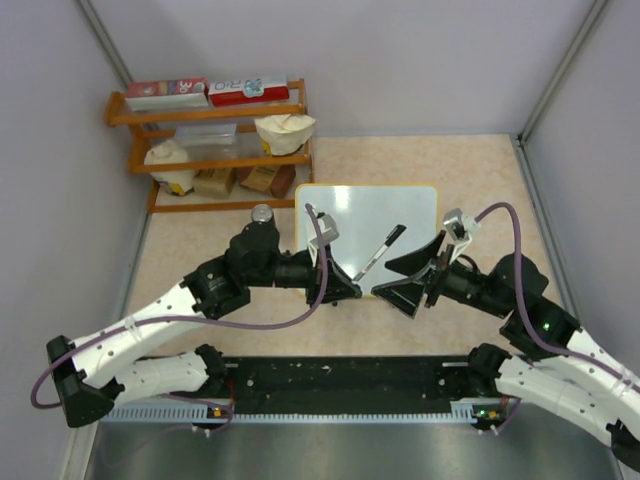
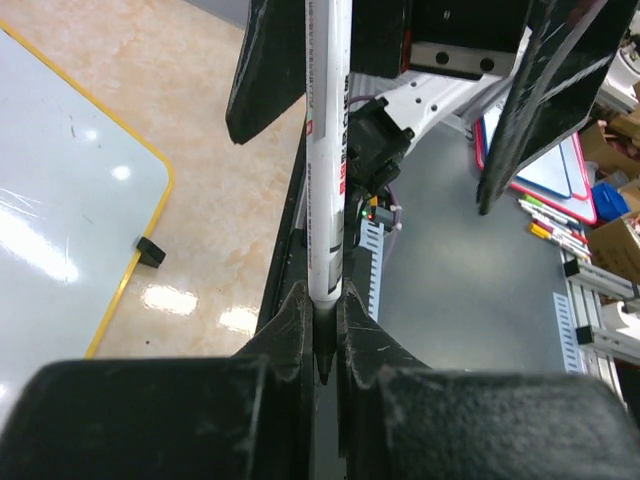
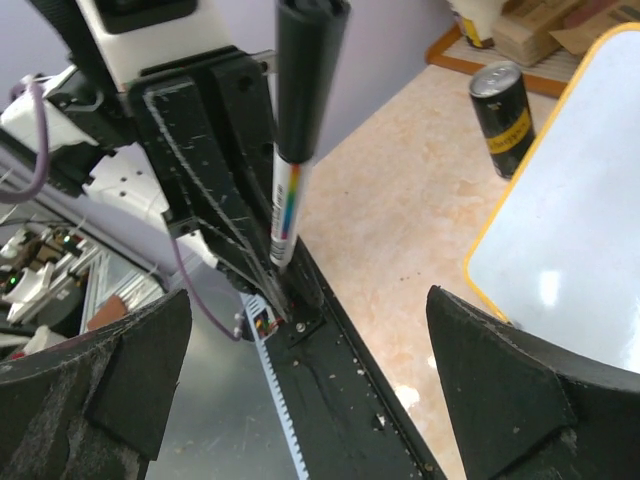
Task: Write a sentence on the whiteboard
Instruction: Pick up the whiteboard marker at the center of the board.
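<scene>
A white, black-capped marker (image 1: 382, 250) pinched in the left claw (image 1: 352, 288) juts up just before the wide-spread right claw (image 1: 382, 280). A dark drink can (image 1: 262, 214) stands near the left edge of the yellow-framed glossy whiteboard (image 1: 400, 205); a wooden shelf rack (image 1: 215, 150) blocks the rear left. Beige bench (image 1: 480, 180) right of the board lies open.

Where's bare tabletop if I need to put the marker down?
Bare tabletop lies right of the whiteboard and behind it, beside the shelf. Crowded: the whiteboard's near edge, where left claw, marker and right claw meet; the can sits by its left edge.
</scene>
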You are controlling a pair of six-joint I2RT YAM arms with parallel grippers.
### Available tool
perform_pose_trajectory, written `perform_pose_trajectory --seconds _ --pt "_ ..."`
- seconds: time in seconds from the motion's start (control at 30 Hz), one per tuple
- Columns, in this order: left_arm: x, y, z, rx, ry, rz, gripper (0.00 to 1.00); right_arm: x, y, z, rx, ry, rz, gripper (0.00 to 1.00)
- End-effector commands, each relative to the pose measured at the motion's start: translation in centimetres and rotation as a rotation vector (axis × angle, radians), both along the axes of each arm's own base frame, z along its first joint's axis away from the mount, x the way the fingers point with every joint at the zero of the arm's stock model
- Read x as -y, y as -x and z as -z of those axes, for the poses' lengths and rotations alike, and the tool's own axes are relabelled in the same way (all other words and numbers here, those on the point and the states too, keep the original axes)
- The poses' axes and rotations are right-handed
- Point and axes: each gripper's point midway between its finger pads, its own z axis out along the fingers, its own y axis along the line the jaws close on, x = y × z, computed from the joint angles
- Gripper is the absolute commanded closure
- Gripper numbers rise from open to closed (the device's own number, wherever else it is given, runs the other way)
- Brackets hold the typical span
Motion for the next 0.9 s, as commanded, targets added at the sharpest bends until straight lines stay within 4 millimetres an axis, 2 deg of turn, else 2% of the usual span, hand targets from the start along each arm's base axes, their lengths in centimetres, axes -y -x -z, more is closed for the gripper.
perform_pose_trajectory --seconds 0.0,0.07,0.3,0.37,0.5,0.77,0.87 --pt "-0.5 1.7 -2.1 0.047 0.024 0.099 1.00 -0.2 2.4 -3.3 0.097 -0.047 -0.126 0.05" --pt "-0.4 2.3 -2.4 0.044 0.033 0.141 1.00 -0.4 2.9 -4.2 0.120 -0.088 -0.159 0.09" --pt "0.1 2.9 -2.7 0.030 0.049 0.192 1.00 -1.8 3.1 -3.9 0.086 -0.112 -0.221 0.40" --pt "0.3 2.8 -2.7 0.026 0.047 0.196 1.00 -1.9 3.1 -4.6 0.097 -0.143 -0.223 0.41" --pt "0.3 2.9 -2.8 0.026 0.049 0.202 1.00 -2.2 2.5 -4.7 0.087 -0.143 -0.205 0.58" --pt "-0.1 2.8 -2.9 0.034 0.040 0.178 1.00 -2.2 2.9 -4.5 0.082 -0.130 -0.223 0.73" --pt "-0.1 2.9 -3.0 0.034 0.042 0.185 1.00 -2.3 2.9 -4.2 0.075 -0.122 -0.229 0.83"
